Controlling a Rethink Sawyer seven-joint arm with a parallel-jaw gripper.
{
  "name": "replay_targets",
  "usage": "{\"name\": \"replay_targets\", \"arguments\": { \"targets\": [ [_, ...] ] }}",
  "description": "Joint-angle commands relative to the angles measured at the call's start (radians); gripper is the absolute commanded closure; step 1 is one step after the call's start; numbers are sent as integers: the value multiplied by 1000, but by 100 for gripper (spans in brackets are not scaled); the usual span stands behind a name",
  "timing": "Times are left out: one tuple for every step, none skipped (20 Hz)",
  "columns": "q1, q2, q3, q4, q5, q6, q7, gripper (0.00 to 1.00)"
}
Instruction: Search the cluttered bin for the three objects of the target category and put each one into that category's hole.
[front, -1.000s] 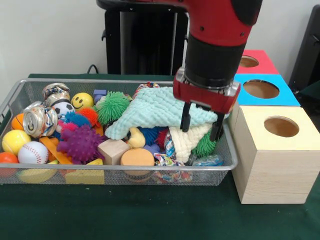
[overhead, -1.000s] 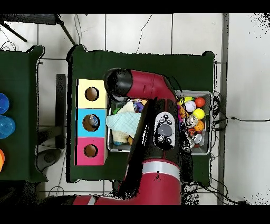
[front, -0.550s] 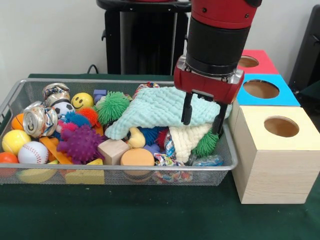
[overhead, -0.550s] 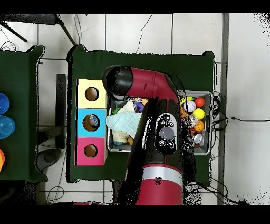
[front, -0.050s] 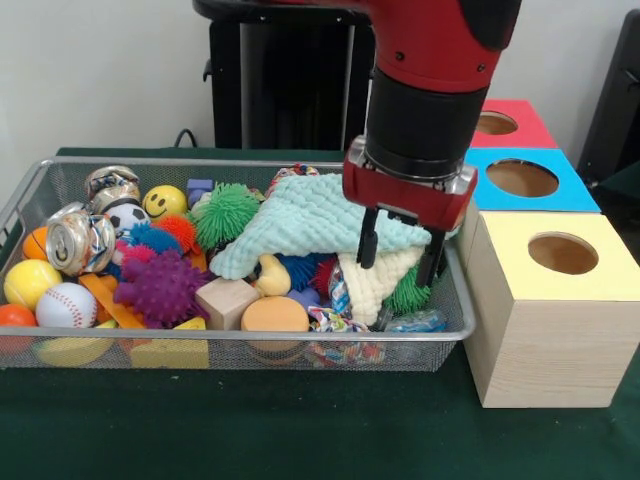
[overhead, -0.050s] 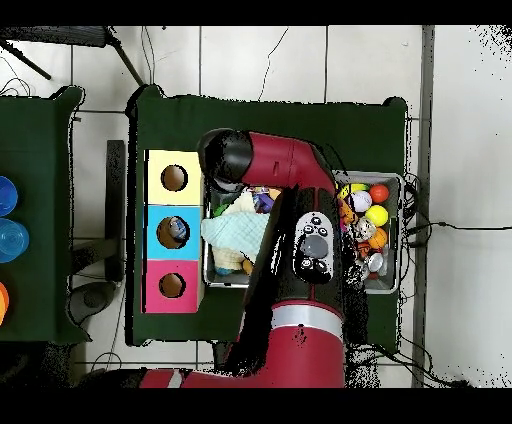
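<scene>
A wire bin (front, -0.050s: 250, 340) holds mixed toys. At its right end, a mint green knitted cloth (front, -0.050s: 300, 225) lies over a cream knitted cloth (front, -0.050s: 375, 280). My gripper (front, -0.050s: 400, 252) hangs open just above these cloths, its two dark fingers (front, -0.050s: 367, 240) straddling the edge of the mint cloth with nothing held. To the right stand three boxes with round holes: yellow (front, -0.050s: 590, 285), blue (front, -0.050s: 560, 195) and red (front, -0.050s: 525, 130). In the overhead view the arm (overhead, -0.050s: 290, 170) covers the gripper, and the mint cloth (overhead, -0.050s: 232, 228) shows beside the boxes (overhead, -0.050s: 173, 205).
The bin also holds a purple spiky ball (front, -0.050s: 160, 285), a green spiky ball (front, -0.050s: 225, 212), a baseball (front, -0.050s: 65, 305), a crushed can (front, -0.050s: 78, 238), a wooden cube (front, -0.050s: 225, 300), an orange disc (front, -0.050s: 273, 315) and a smiley ball (front, -0.050s: 163, 200). A black stand (front, -0.050s: 285, 80) rises behind.
The gripper rose slightly half a second ago and has come back down and a little left over the cloths. It stays open and nothing in the bin moved.
</scene>
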Motion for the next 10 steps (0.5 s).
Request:
{"name": "replay_targets", "arguments": {
  "targets": [
    [-43, 84, 71, 52, -16, -173, 98, 0],
    [-42, 85, 70, 54, -15, -179, 99, 0],
    [-42, 86, 70, 55, -13, -182, 99, 0],
    [-41, 85, 69, 55, -10, -183, 98, 0],
    [-41, 85, 70, 56, -7, -187, 97, 0],
    [-44, 87, 72, 54, -6, -190, 91, 0],
    [-49, 85, 76, 59, -6, -197, 82, 0],
    [-59, 79, 84, 71, -9, -195, 59, 0],
    [-80, 65, 101, 97, -23, -211, 15, 0],
    [-118, 39, 136, 146, -41, -245, -49, 0]
  ]
}}
